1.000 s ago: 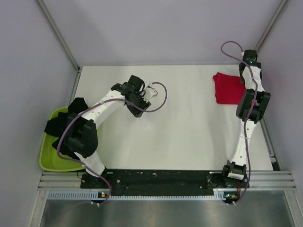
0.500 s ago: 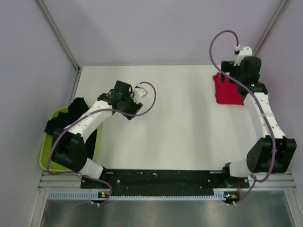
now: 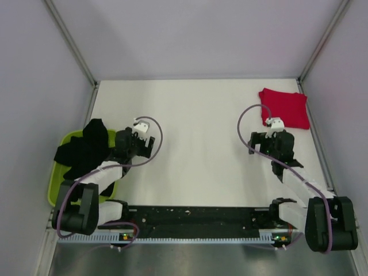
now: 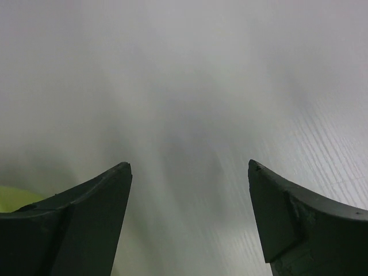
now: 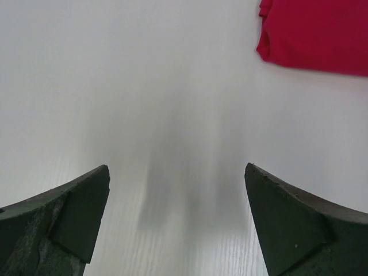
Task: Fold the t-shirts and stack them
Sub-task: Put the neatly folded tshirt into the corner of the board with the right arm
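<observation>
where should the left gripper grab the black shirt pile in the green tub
Pinch the bunched hump of the black shirts spilling over the green tub's far rim, coming down from the table side with the open left gripper. It stands clear of the tub wall, so it is probably the easiest part to pinch.

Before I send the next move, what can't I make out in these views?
Top view: the heaped black cloth t-shirts in the lime-green plastic tub cannot be counted; folds merge, and the left arm covers the tub's right side.
Right wrist view: the folded bright red cloth t-shirt is cut off by the top and right edges.
Left wrist view: the green sliver beside the open left gripper is too blurred to identify.
</observation>
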`<act>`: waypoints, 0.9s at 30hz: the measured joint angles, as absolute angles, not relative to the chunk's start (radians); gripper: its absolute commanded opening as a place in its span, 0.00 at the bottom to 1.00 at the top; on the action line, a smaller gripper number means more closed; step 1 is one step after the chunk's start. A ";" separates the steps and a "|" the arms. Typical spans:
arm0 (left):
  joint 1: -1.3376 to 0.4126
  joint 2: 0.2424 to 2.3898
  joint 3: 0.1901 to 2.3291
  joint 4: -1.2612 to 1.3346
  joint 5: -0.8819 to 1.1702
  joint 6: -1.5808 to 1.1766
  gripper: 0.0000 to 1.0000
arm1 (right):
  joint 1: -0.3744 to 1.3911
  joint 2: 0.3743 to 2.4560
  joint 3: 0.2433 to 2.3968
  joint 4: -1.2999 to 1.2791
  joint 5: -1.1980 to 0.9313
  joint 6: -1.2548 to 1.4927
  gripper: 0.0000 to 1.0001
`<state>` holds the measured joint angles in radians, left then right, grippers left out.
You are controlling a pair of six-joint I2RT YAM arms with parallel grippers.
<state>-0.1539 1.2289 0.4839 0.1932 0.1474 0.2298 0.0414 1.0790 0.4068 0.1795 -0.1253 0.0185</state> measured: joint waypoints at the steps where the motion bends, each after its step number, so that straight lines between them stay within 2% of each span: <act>1: -0.154 1.230 0.443 0.253 0.142 0.217 0.88 | 0.047 1.067 0.373 0.214 -0.117 0.018 0.99; 6: -0.152 1.253 0.337 0.508 0.138 0.184 0.89 | 0.059 1.043 0.208 0.469 -0.052 0.019 0.99; 12: -0.146 1.253 0.307 0.722 0.115 0.185 0.93 | 0.070 1.029 0.176 0.646 -0.027 0.012 0.99; 27: -0.142 1.268 0.313 0.767 0.009 0.163 0.95 | 0.070 1.029 0.176 0.726 -0.009 0.011 0.99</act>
<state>-0.1417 1.2678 0.3130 0.7670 0.0093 0.1635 0.0704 1.0286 0.1764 0.7261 -0.0086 0.0109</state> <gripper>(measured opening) 0.943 0.986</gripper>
